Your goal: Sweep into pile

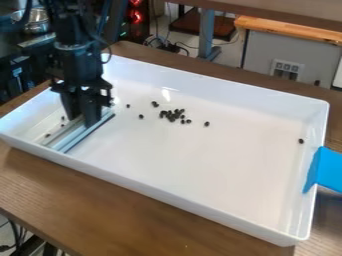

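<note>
The pincer point(84, 124) hangs down inside the left end of the white tray point(167, 194), closed on a pale, long sweeping bar point(68, 141), whose middle it partly hides. The bar lies slantwise near the tray's left end, one end toward the near wall, the other toward the far wall. To the right of it, nearer the far wall than the near one, most of the small dark pieces point(172, 116) sit in a loose cluster, some touching. A few others lie singly around that cluster, and one lone piece point(301, 141) is well apart, by the tray's right wall. A few more are on the left side of the bar. The tray rests on a brown wooden bench point(100, 194). A bright blue piece point(330, 170) overlaps its right rim. Behind are a metal bowl point(40, 21), dark cables point(175, 48) and a grey panel point(264, 56) with sockets.
</note>
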Motion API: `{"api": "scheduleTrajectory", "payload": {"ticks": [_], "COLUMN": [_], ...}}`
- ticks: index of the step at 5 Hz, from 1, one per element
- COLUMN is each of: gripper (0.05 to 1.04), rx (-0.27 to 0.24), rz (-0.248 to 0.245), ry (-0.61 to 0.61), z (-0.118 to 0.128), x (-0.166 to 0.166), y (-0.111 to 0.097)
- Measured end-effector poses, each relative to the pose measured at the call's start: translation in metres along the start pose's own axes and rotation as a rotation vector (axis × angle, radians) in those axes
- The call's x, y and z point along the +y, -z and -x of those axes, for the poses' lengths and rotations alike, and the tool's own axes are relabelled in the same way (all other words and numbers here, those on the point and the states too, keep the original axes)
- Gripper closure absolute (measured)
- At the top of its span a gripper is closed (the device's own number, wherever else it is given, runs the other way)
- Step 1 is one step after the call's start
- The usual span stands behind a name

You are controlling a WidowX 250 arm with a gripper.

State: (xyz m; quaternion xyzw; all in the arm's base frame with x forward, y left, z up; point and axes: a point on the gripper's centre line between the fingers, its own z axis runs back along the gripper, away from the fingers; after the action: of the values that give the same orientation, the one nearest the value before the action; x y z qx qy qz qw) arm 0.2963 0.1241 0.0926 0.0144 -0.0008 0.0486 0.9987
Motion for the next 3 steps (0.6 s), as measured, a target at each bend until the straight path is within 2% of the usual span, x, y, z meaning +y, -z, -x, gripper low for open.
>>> {"api": "scheduleTrajectory", "payload": {"ticks": [1,3], "gripper": [0.742,0.742], "rx": [-0.003,-0.070], "rz": [0.026,0.115], "ry": [0.016,0.047], "z": [0.004,-0.023], "x": [-0.012,-0.090], "y": [-0.017,-0.058]}}
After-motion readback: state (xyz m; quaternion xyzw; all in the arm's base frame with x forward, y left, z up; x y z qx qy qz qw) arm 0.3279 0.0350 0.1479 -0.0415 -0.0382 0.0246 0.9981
